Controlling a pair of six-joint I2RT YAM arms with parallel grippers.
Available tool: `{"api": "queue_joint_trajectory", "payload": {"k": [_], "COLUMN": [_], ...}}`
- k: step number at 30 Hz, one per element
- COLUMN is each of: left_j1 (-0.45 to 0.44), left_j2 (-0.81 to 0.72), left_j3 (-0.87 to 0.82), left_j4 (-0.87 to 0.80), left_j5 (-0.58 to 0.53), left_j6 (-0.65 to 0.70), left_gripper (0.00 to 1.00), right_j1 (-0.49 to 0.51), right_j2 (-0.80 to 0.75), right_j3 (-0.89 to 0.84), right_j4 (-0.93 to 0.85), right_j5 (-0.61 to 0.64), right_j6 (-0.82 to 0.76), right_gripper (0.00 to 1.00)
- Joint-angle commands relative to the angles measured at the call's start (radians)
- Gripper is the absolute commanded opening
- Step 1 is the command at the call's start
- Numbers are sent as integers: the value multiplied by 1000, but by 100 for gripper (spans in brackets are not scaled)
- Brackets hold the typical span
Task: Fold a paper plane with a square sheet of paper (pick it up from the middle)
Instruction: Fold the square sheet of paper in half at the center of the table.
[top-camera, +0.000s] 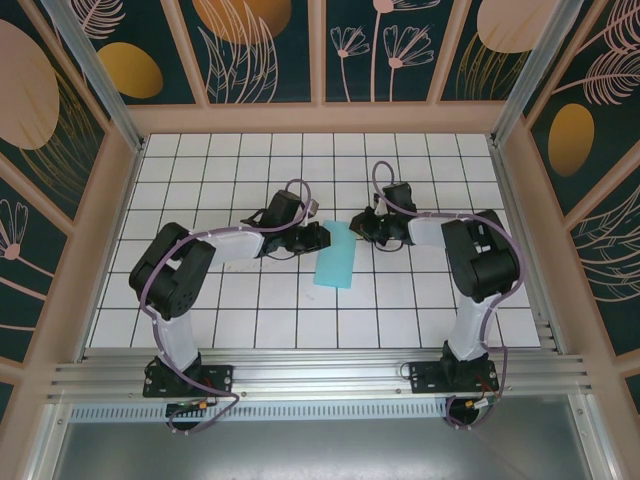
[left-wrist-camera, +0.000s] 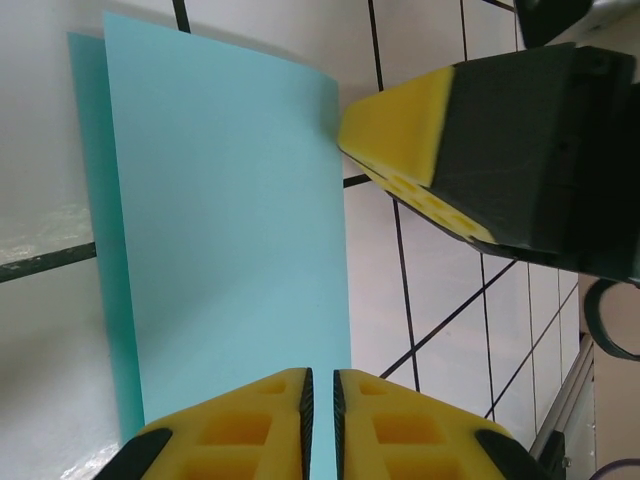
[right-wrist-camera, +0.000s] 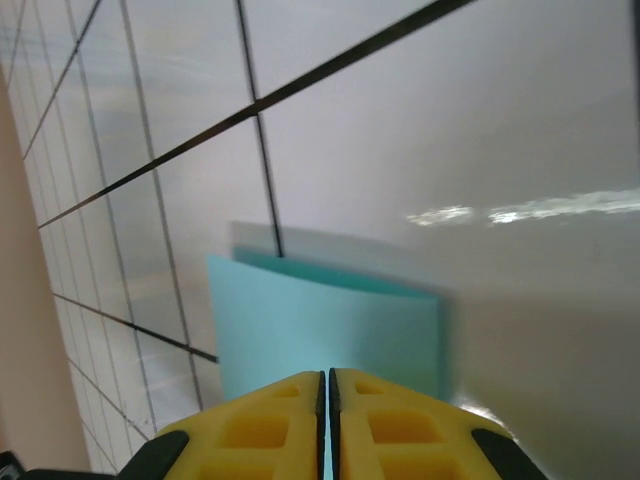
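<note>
The square sheet of paper (top-camera: 335, 262) lies folded in half as a narrow light cyan strip in the middle of the tiled table; its lower layer peeks out along one edge (left-wrist-camera: 88, 200). My left gripper (top-camera: 325, 238) sits at the strip's far left corner. Its yellow jaws (left-wrist-camera: 321, 375) stand a thin slit apart over the paper (left-wrist-camera: 230, 230). My right gripper (top-camera: 358, 226) is at the far right corner, jaws (right-wrist-camera: 326, 375) pressed together above the paper (right-wrist-camera: 330, 330). One of its fingers (left-wrist-camera: 400, 120) touches the paper's corner. Whether either gripper pinches the paper I cannot tell.
The white gridded table (top-camera: 240, 300) is walled by wooden frames (top-camera: 110, 220) on the left, right and back. An aluminium rail (top-camera: 320, 365) carrying both arm bases runs along the near edge. Purple cables (top-camera: 295, 190) loop over the wrists.
</note>
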Motion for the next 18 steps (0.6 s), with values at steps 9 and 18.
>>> {"api": "queue_joint_trajectory", "payload": {"k": [9, 18], "left_j1": [15, 40], "left_j2": [-23, -38], "left_j3": [-30, -82], "left_j4": [-18, 10], "left_j5": [-53, -19], "left_j6": [-5, -37], "left_gripper": [36, 49], "right_j1": [-8, -3], "right_j2": [-7, -144], "right_j3": [21, -61], "right_j4": [-40, -49], "right_j5": [9, 12], "right_j6": [-16, -16], "right_gripper": [16, 20]}}
